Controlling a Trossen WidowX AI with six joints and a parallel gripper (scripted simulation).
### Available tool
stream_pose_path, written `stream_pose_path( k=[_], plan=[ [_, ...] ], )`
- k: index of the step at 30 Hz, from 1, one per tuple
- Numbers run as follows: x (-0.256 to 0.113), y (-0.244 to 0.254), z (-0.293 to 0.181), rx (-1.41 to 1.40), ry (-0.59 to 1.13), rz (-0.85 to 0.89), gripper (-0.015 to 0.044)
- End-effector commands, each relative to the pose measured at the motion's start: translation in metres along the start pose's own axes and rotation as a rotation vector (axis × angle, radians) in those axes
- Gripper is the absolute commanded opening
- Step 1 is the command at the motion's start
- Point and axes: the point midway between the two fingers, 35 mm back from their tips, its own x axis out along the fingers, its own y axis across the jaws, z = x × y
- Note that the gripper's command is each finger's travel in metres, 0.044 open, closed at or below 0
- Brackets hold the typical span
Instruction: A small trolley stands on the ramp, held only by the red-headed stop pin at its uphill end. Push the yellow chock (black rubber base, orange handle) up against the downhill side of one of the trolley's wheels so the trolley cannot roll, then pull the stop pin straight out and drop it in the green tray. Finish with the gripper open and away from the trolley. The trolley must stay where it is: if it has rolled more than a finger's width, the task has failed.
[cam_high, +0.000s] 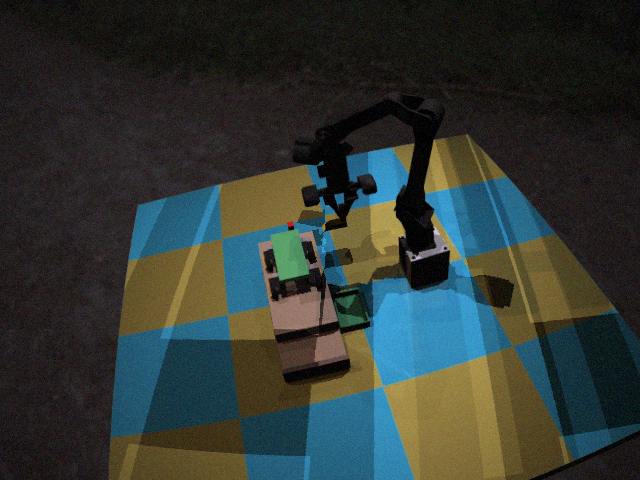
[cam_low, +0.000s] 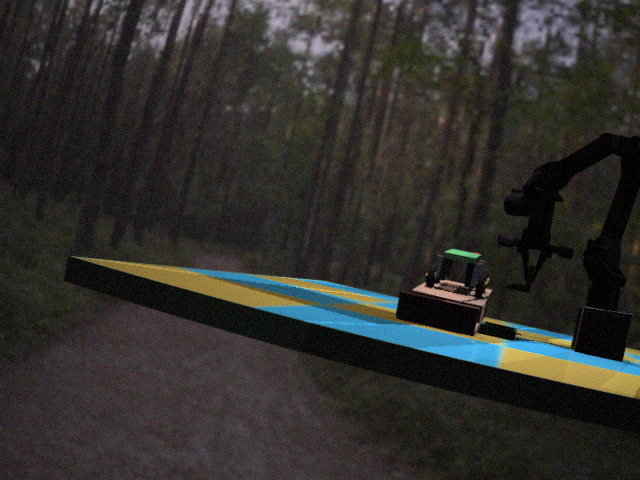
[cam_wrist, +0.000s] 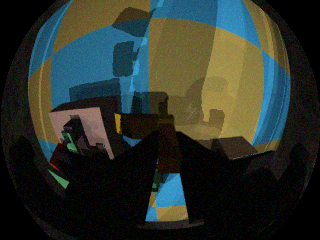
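My gripper (cam_high: 342, 219) (cam_low: 528, 285) (cam_wrist: 166, 135) points down and is shut on the chock's orange handle. The yellow chock (cam_high: 336, 225) (cam_low: 515, 287) (cam_wrist: 137, 125) hangs in the air beside the ramp's uphill end, its base looking dark in the shade. The trolley (cam_high: 289, 255) (cam_low: 462, 254) (cam_wrist: 70, 143), with a green top and black wheels, stands on the ramp (cam_high: 305, 315) (cam_low: 436, 310) (cam_wrist: 93, 120). The red-headed stop pin (cam_high: 290, 225) stands at the ramp's uphill end. The green tray (cam_high: 352, 308) (cam_low: 497, 330) lies beside the ramp, on the arm's side.
The arm's base box (cam_high: 426, 269) (cam_low: 601, 333) (cam_wrist: 235, 146) stands on the same side of the ramp as the tray. A lower step (cam_high: 315, 352) adjoins the ramp's downhill end. The blue and yellow checked table (cam_high: 180, 372) carries everything. Strong shadows cross it.
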Motion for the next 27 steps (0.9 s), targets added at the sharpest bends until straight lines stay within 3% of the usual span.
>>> stream_pose_path(
  k=[1,17,27],
  plan=[
    [-0.014,0.002,0.0,-0.002,-0.002,0.011,0.0],
    [-0.045,0.005,0.001,-0.007,-0.002,0.011,0.0],
    [-0.045,0.005,0.001,-0.32,-0.005,0.01,0.0]
  ],
)
